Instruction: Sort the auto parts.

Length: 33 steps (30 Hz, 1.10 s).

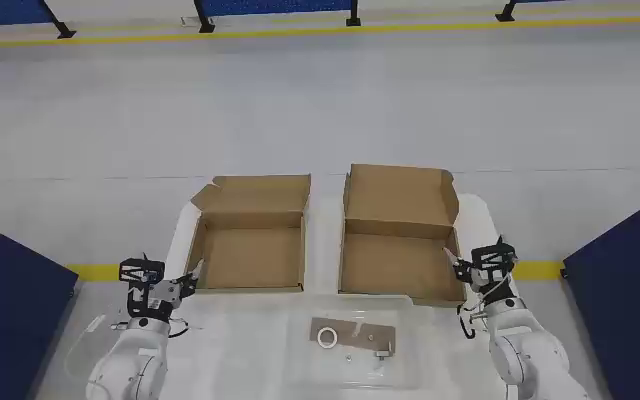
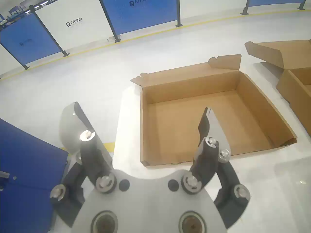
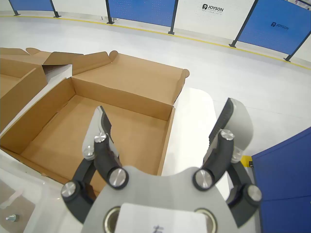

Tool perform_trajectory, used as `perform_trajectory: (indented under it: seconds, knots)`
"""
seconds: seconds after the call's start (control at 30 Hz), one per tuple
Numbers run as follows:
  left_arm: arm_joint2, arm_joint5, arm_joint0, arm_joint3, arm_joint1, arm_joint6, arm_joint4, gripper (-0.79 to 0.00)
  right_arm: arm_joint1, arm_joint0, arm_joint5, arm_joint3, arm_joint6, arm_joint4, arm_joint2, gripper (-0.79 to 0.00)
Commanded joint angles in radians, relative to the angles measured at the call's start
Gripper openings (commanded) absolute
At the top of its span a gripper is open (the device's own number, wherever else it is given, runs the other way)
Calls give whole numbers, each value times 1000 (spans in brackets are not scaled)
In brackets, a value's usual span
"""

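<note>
Currently: white ring (image 1: 327, 338) and bolt (image 3: 12, 217), lying in the near tray (image 1: 405, 340), before the left box (image 1: 250, 258) and right box (image 1: 398, 266). Probably light, stiff, slippery; pinch the ring across its rim. Left gripper (image 2: 141, 109), right gripper (image 3: 164, 105): both spread, holding nothing.

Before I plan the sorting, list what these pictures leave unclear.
Top view: the small parts in the clear plastic tray are too small to identify, apart from a white ring.
Right wrist view: that tray is cut off by the picture's edge, with one small metal fastener showing.
Left wrist view: the farther brown cardboard box is cut off by the edge, most of its inside unseen.
</note>
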Motion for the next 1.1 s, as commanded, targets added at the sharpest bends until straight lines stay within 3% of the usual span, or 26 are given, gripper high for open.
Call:
perform_trajectory:
  seconds: [0.0,0.23,0.53,0.7,0.87,1.07]
  knots:
    - [0,0,0,0,0,0,0,0,1,1,-17,-8,-3,-6,3,0]
    - [0,0,0,0,0,0,0,0,19,-34,-228,-95,33,-118,49,0]
    - [0,0,0,0,0,0,0,0,20,-31,-244,-108,31,-129,49,0]
    - [0,0,0,0,0,0,0,0,35,-29,-416,-177,76,-145,95,0]
    - [0,0,0,0,0,0,0,0,51,-25,-640,-243,196,-106,130,0]
    - [0,0,0,0,0,0,0,0,51,-25,-640,-243,196,-106,130,0]
